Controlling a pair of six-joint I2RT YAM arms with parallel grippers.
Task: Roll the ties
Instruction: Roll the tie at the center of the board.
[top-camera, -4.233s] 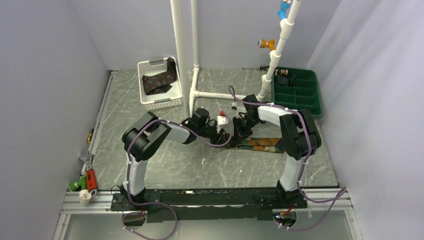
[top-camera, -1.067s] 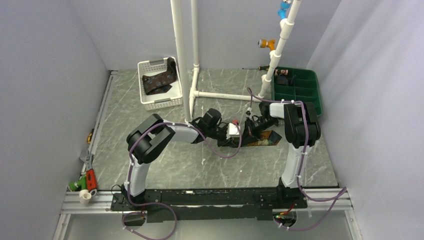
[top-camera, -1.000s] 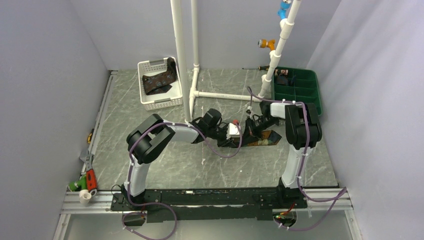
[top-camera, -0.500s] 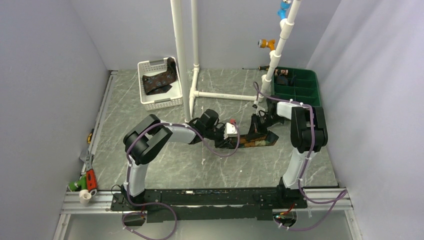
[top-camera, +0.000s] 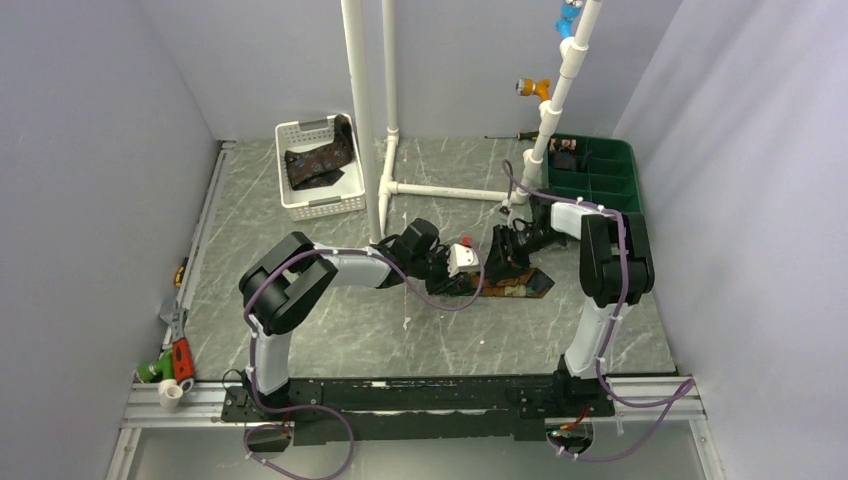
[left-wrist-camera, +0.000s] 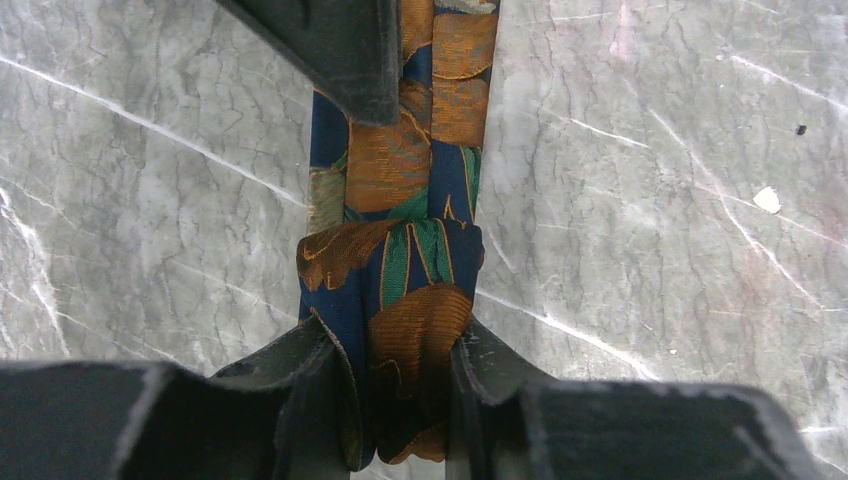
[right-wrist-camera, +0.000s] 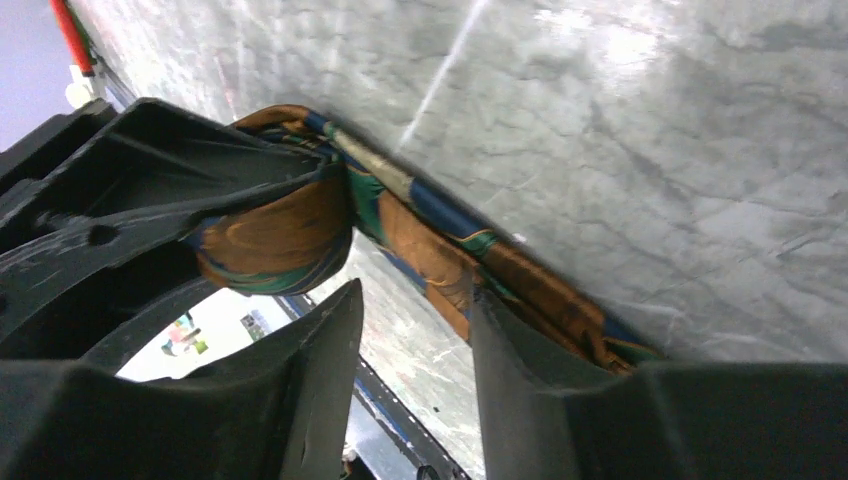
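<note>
I see the orange-and-teal tie (top-camera: 518, 285) lying on the grey marbled table (top-camera: 300, 300) near the middle, running left to right. Its fabric is dark blue with big orange leaf shapes and green streaks. Its left end is turned over into a small, loose roll, pinched between the fingers of my left gripper (left-wrist-camera: 398, 345). Beyond the roll it stretches away flat as two strips side by side. The second tie (top-camera: 320, 163), dark brown with small pale motifs, lies crumpled in the white basket (top-camera: 300, 130) at the back left, one end rising at the far right corner.
</note>
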